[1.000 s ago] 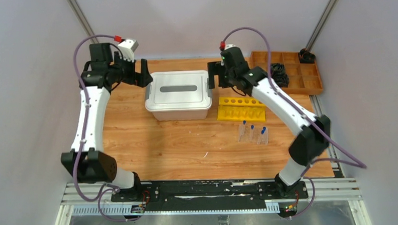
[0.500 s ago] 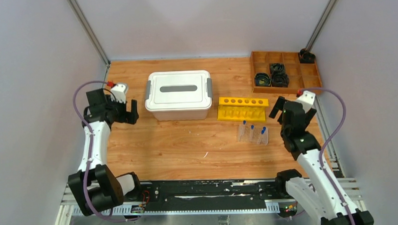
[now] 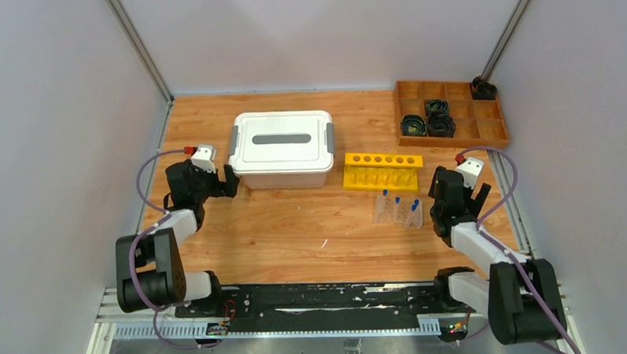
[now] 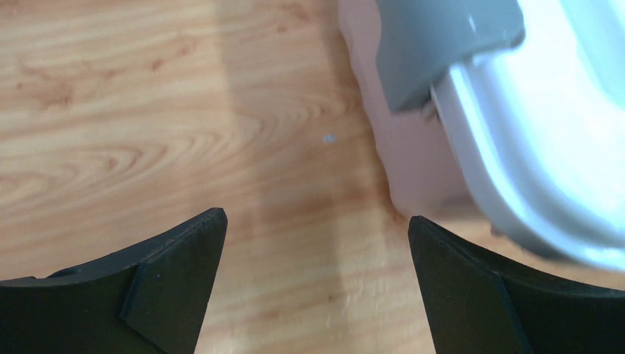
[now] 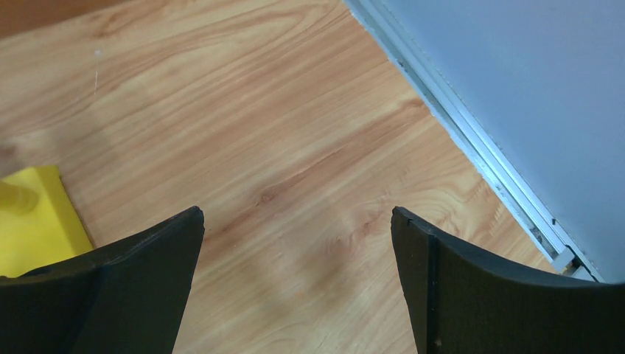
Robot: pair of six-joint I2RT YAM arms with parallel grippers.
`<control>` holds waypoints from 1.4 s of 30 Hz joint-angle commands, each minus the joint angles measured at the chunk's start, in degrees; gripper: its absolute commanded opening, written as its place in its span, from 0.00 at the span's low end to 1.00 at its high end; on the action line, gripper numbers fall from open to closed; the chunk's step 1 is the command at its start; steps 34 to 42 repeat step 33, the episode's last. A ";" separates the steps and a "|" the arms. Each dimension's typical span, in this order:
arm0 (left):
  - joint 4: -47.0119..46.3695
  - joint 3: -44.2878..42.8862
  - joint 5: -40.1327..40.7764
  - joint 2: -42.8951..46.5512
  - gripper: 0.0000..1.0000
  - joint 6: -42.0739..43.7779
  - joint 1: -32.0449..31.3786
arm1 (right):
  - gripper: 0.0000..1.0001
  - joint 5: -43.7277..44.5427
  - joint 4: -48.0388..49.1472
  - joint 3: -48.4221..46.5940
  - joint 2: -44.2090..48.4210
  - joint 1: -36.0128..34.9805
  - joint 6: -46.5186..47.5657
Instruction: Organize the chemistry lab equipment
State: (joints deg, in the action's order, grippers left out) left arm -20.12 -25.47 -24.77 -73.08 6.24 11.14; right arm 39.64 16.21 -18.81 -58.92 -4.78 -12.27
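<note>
The yellow six-hole tube rack [image 3: 381,171] stands right of the white box; its corner shows in the right wrist view [image 5: 29,225]. In front of it, a clear rack [image 3: 398,213] holds four small clear tubes with blue caps [image 3: 396,201]. My left gripper [image 3: 222,184] is open and empty, low over the table beside the box's front left corner; it also shows in the left wrist view [image 4: 315,218]. My right gripper [image 3: 460,184] is open and empty, right of the clear rack, and shows in the right wrist view [image 5: 296,212]. Beaker, funnel and rod are out of view.
A white lidded box [image 3: 282,149] with grey latches [image 4: 442,44] sits at the table's middle back. A brown wooden compartment tray [image 3: 490,127] with black ring parts [image 3: 426,122] is at the back right. The table's metal edge rail [image 5: 479,158] and wall lie right of my right gripper.
Both arms have pulled away from the box's side latches, folded back and come down low, the left to the box's front left corner, the right to beside the clear rack.
</note>
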 commanded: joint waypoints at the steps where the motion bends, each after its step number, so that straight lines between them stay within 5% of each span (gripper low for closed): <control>1: -17.33 0.97 1.99 -5.54 1.00 -5.79 -0.68 | 1.00 -4.22 19.10 2.15 -5.47 1.61 5.39; 4: -26.17 3.14 2.32 -8.02 1.00 -9.30 -1.29 | 1.00 -8.90 23.64 1.90 -10.51 1.79 7.49; 11: -39.32 14.21 10.38 -2.05 1.00 -2.77 -7.40 | 1.00 -20.21 34.22 4.56 -16.02 1.70 13.46; 14: -59.08 20.79 11.38 -8.42 1.00 -3.30 -8.64 | 1.00 -22.32 48.72 8.77 -21.58 1.46 15.88; 16: -48.85 17.96 11.44 -5.58 1.00 -2.04 -8.71 | 1.00 -21.09 50.91 9.09 -22.74 1.35 15.75; 18: -40.54 14.44 10.78 -4.41 1.00 -1.54 -8.76 | 1.00 -20.38 41.69 6.19 -20.67 1.26 14.83; 20: -49.69 16.87 11.13 -7.21 1.00 -2.98 -8.68 | 1.00 -20.47 39.88 5.75 -20.07 1.26 14.62; 23: -41.92 14.74 12.09 -5.06 1.00 -2.30 -8.63 | 1.00 -20.39 40.97 6.09 -20.35 1.26 14.78; 42: -44.53 15.24 11.03 -6.00 1.00 -2.47 -8.67 | 1.00 -20.39 40.42 5.96 -20.19 1.25 14.65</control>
